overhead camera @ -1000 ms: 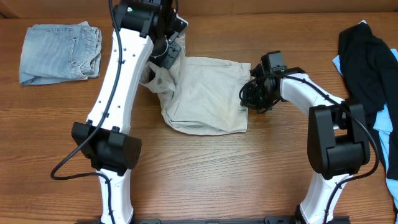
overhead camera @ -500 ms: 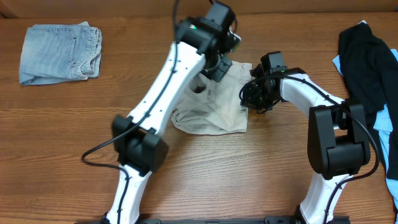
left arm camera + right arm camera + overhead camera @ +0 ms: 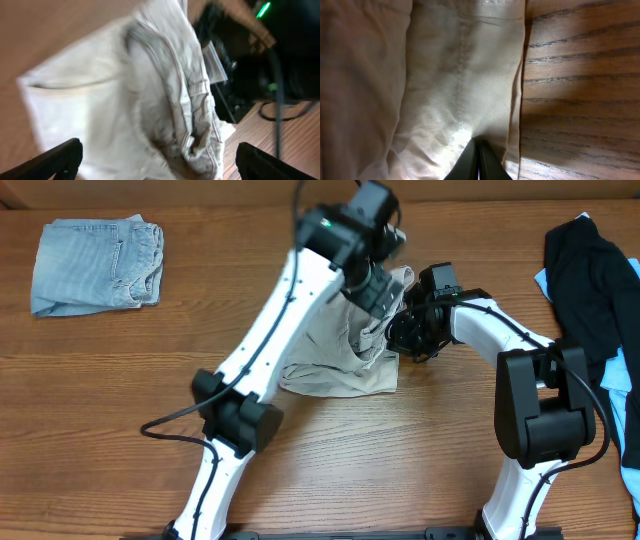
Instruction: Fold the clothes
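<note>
Brown wood counter (image 3: pixel 120 430) lies under both my arms. The khaki shorts (image 3: pixel 340 375) sit bunched up near the middle, between the arms. My left tool (image 3: pixel 159 147) hangs over the cloth with its fingers spread wide apart. My right tool (image 3: pixel 478 150) is pressed together, pinching the right edge of the shorts. A blue denim bundle (image 3: pixel 95 265) lies far left, and a black garment (image 3: pixel 590 280) far right.

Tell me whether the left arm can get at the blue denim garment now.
Probably yes: the left gripper hangs open over the shorts, and only bare table lies between it and the denim garment.
</note>
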### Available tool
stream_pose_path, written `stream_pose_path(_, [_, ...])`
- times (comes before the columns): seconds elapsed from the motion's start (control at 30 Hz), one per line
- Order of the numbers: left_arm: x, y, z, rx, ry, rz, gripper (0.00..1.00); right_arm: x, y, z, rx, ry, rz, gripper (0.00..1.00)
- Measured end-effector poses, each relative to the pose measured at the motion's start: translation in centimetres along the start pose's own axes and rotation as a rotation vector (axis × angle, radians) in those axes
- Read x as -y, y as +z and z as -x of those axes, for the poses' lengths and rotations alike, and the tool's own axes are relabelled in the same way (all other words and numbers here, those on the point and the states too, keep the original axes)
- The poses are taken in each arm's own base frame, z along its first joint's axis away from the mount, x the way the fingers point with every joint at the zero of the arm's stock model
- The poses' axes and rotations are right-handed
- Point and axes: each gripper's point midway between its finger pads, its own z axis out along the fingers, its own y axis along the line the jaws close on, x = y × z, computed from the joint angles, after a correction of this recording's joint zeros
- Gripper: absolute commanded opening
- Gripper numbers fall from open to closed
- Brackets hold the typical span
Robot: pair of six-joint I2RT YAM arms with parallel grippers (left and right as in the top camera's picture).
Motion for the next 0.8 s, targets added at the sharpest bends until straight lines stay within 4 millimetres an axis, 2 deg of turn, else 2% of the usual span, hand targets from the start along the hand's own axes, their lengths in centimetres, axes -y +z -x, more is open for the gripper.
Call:
stream_pose_path(0.1, [-1.3, -3.7, 1.0, 0.081, -0.026, 0.016, 1.00, 0.1, -0.1, -0.1, -0.008, 0.009, 0.009, 0.04])
stream_pose_path(0.27, [-3.7, -8.7, 1.3, 0.182, -0.067, 0.052, 1.00, 0.9, -1.1, -2.2, -0.103, 0.047, -0.011, 0.05])
stream_pose_path(0.3, [-4.2, -9.5, 1.4, 0.199, -0.076, 0.059, 1.00, 1.0, -1.6, -2.7, -0.118, 0.049, -0.021, 0.09])
stream_pose_path(0.37, [-5.5, -10.5, 1.4, 0.227, -0.098, 0.076, 1.00, 0.7, -2.9, -2.9, -0.120, 0.045, -0.026, 0.35])
stream_pose_path(0.4, [-6.4, -10.9, 1.3, 0.234, -0.112, 0.087, 1.00, 0.0, -4.4, -2.5, -0.095, 0.019, -0.023, 0.47])
stream_pose_path(0.43, [-7.1, -11.0, 1.2, 0.235, -0.124, 0.093, 1.00, -0.6, -5.4, -2.0, -0.069, 0.004, -0.016, 0.54])
stream_pose_path(0.57, [-10.8, -11.6, 0.4, 0.237, -0.193, 0.132, 1.00, -5.2, -12.9, 1.2, 0.149, -0.129, 0.044, 0.78])
stream_pose_path(0.67, [-13.6, -12.1, -0.3, 0.240, -0.246, 0.162, 1.00, -9.4, -18.0, 2.2, 0.312, -0.250, 0.101, 0.82])
stream_pose_path(0.73, [-15.1, -12.4, -0.8, 0.241, -0.274, 0.178, 1.00, -11.4, -19.1, 2.0, 0.353, -0.304, 0.127, 0.82])
stream_pose_path(0.8, [-16.6, -12.7, -1.3, 0.241, -0.301, 0.196, 1.00, -13.3, -18.5, 1.7, 0.358, -0.356, 0.147, 0.82])
